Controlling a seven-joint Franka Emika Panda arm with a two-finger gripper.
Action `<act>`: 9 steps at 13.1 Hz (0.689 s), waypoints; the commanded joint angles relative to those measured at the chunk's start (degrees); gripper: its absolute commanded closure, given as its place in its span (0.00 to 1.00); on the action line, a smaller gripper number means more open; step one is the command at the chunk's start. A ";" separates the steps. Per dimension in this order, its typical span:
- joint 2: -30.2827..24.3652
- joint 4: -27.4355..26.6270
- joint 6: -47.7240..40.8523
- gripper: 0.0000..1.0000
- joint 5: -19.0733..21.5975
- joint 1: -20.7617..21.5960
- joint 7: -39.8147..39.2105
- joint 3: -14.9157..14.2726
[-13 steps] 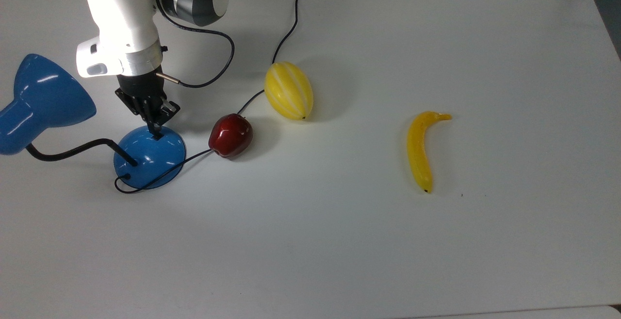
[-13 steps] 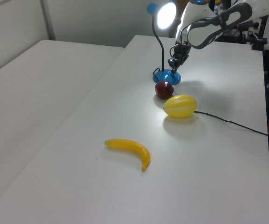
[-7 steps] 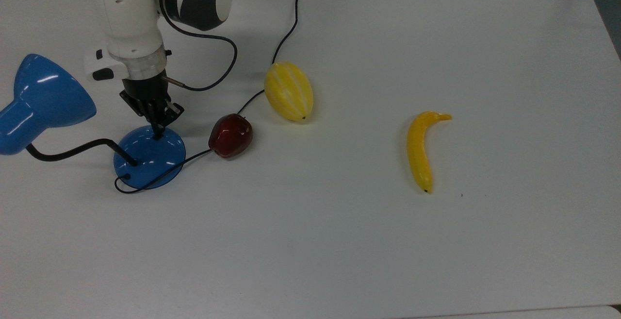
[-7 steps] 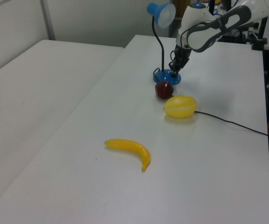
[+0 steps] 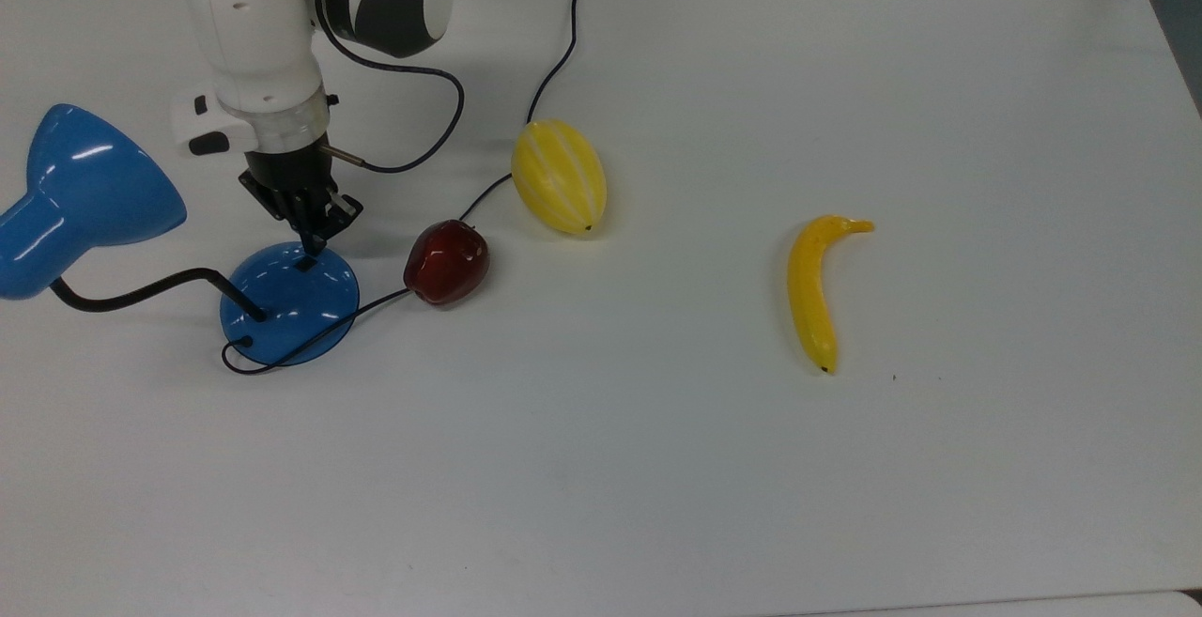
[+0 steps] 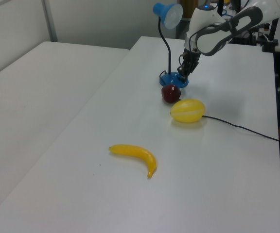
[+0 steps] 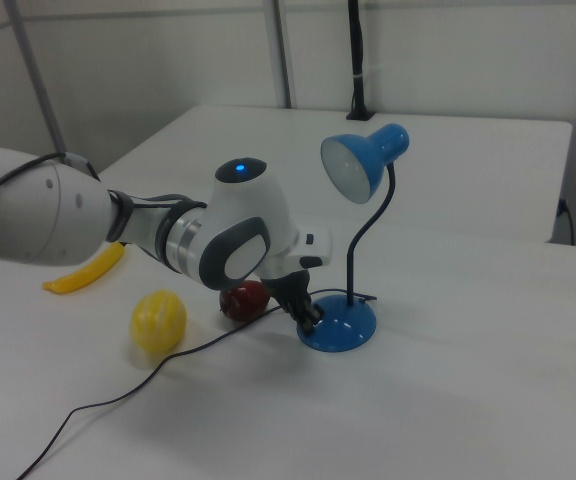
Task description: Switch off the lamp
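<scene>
The lamp (image 5: 282, 302) glowed brightly a second ago; now its shade (image 7: 353, 165) is dark, so the switch press has evidently worked and the task looks done. The tool (image 5: 313, 241), fingers pinched together and holding nothing, has lowered slightly and sits just above the switch (image 5: 305, 263) on the blue base directly beneath it. The red apple (image 5: 447, 261) lies on the table (image 5: 657, 467) near the tool, toward the top view's right.

Unlit blue lamp (image 7: 352, 208), tool (image 7: 310, 322) over its base

arm (image 5: 254, 35): white shell | grey-striped joint | blue light | black cable
</scene>
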 commanded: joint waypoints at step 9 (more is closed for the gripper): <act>-21.19 -2.13 -33.68 0.67 -0.24 8.48 0.83 1.44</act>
